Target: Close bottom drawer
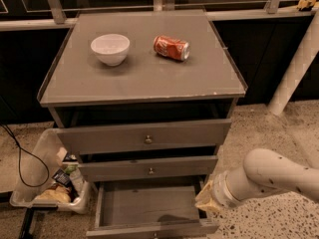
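The bottom drawer of the grey cabinet is pulled far out; its shallow grey tray is empty and its slim front panel lies at the picture's lower edge. My white arm reaches in from the right. My gripper is at the drawer's right side wall, near the front right corner, just below the middle drawer.
The top drawer and the middle drawer stand slightly out. On the cabinet top sit a white bowl and a red can on its side. A clear bin with packets and a black cable lies left. A white post stands at right.
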